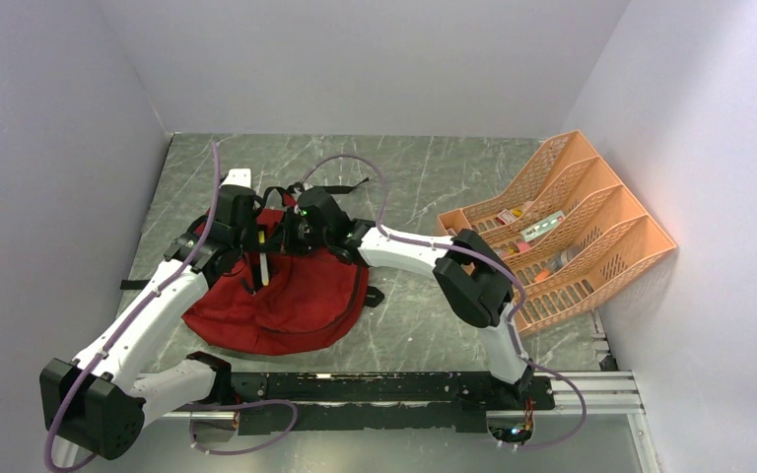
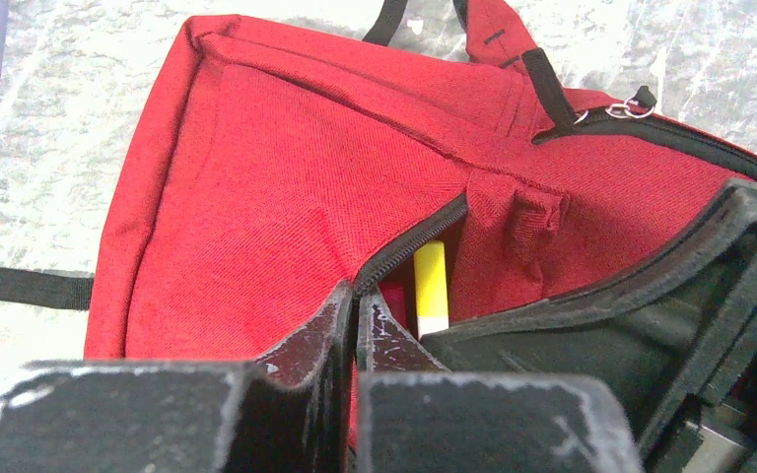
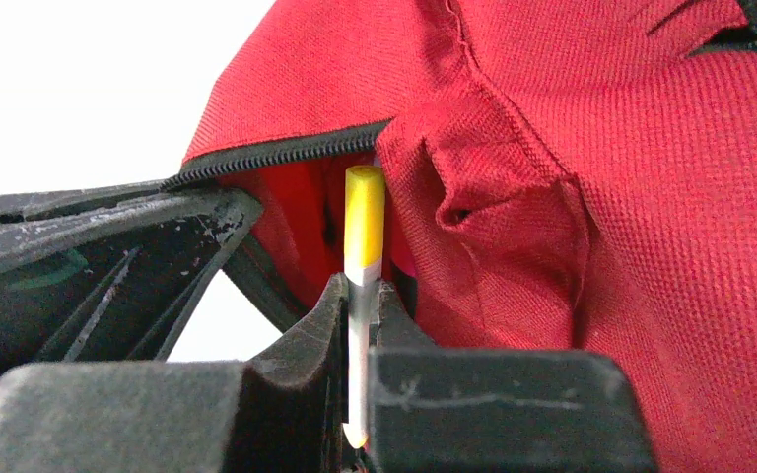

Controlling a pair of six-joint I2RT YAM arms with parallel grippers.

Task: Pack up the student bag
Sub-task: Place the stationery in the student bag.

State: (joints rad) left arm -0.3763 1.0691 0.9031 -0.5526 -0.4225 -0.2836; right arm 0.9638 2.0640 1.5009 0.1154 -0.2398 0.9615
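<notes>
Jaws on both arms are seen clenched. The left jaws, carried by the left arm (image 1: 148, 315), are pinched tight on the black zipper edge (image 2: 414, 241) of the student bag (image 1: 286, 310), at the rim of a slit-like opening near its top. The right jaws, carried by the right arm (image 1: 404, 246), are closed on a marker (image 3: 364, 222) with a white barrel and a yellow end. It is gripped on the barrel just below the yellow part and is seen upright in the right wrist view. The yellow end is placed at the mouth of the opening, just under the zipper edge, with red fabric bunched beside it. How deep it sits cannot be told.

The student bag is laid flat on the grey-green marbled tabletop (image 1: 434, 177), left of centre, between the two arms and just ahead of their bases. Black straps (image 1: 340, 187) are spread from its far end, and another is stretched out to the left.

An orange desk organiser (image 1: 572, 232) is set at the right side of the tabletop, well apart from the bag and close to the right wall. Several small items are lodged in its slanted compartments, too small to be named.
</notes>
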